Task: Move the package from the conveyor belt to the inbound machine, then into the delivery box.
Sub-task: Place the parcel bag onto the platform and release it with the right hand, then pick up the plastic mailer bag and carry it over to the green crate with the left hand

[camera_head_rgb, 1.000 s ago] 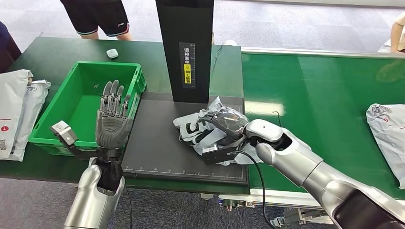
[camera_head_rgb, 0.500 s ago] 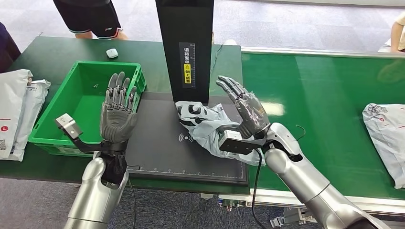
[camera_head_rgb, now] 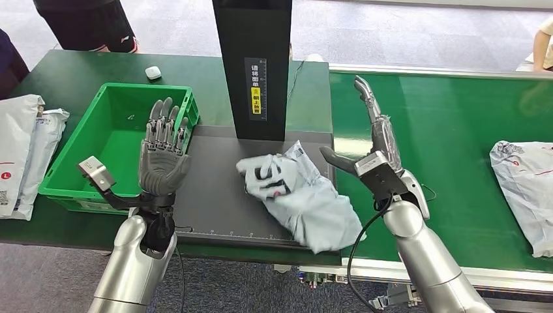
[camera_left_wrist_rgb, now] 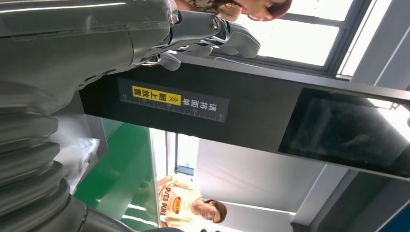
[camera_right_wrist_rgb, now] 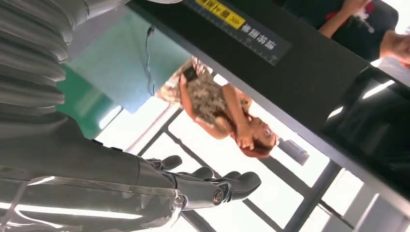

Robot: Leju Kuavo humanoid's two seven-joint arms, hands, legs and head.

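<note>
on the black scanning plate, the grey package point(camera_head_rgb: 303, 195) lies loose between two raised, empty hands.

the package sits crumpled toward the plate's right edge, one end reaching the front right corner and hanging a little over the plate's front edge; it rests just in front of the black upright column point(camera_head_rgb: 253, 65) of the inbound machine point(camera_head_rgb: 215, 208). the right hand point(camera_head_rgb: 378, 147) stands just beside the package over the conveyor belt point(camera_head_rgb: 450, 130), fingers stretched straight and apart, thumb out toward the package, holding nothing. the left hand point(camera_head_rgb: 161, 160) is upright at the plate's left edge, palm facing the camera, fingers spread and empty, beside the green delivery box point(camera_head_rgb: 78, 189). another grey parcel point(camera_head_rgb: 525, 189) lies at the belt's right edge, and more white parcels point(camera_head_rgb: 23, 150) rest at the table's left edge.
</note>
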